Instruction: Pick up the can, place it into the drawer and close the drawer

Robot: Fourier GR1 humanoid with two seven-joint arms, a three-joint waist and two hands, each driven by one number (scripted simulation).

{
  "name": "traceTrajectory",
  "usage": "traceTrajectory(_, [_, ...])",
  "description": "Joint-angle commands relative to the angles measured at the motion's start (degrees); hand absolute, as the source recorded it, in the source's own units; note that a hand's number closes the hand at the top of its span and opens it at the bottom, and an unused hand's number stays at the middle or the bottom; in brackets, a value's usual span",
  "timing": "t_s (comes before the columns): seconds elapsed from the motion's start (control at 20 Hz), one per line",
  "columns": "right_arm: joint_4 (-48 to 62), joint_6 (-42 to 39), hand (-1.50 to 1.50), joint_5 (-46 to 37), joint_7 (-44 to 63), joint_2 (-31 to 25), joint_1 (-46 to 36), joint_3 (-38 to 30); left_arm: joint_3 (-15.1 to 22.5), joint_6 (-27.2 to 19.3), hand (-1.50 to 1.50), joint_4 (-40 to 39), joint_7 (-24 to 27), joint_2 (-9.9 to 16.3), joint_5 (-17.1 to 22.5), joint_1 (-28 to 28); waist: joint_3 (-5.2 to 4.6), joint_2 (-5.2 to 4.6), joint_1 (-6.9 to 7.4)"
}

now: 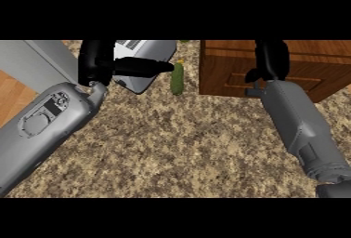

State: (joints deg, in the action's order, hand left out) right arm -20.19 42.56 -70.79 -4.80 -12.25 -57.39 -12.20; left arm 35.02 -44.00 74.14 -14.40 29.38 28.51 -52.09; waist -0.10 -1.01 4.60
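A boxy grey-and-white appliance stood at the far left of the speckled granite counter [178,148], placed so that its long axis ran from the far right, where a white label with dark print showed, down toward the near left, where its rounded end pointed at the counter. The left hand [109,62] was above it, holding nothing: a black finger stretched out toward the right. Its grey, smooth-shelled forearm [44,125] came in from the lower left, with an oval panel set in its upper face. Just right of the appliance, apart from it, a slim green cucumber [178,79] lay with its long axis running near to far. Farther right stood the wooden drawer unit [226,65], reddish-brown with a recessed front panel. The right hand [269,58] rose against that wood at the far right; whether its fingers were open or curled could not be told. A strip of wooden floor [14,95] showed at the left edge.
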Motion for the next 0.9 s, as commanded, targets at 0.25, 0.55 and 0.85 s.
traceTrajectory(0.25, [5.8, 0.0, -1.50, 2.3, -1.6, -0.3, -7.2, -3.3, -0.5, 1.1, -1.50, 4.3, 0.5, 1.4, -1.2, 4.4, 0.27, -0.81, 1.22])
traceTrajectory(0.55, [4.0, -3.8, -1.50, 9.8, -11.1, 1.8, -9.4, -8.8, -1.3, 0.0, -1.50, 3.4, 0.9, 0.6, -1.9, 5.0, 0.41, -0.64, 0.36])
traceTrajectory(0.85, [3.0, -6.8, -1.50, 17.8, -15.5, 4.5, -11.0, -15.8, -2.0, 1.0, -1.50, 5.5, 1.7, 1.7, -1.8, 7.1, 0.41, -0.38, 0.74])
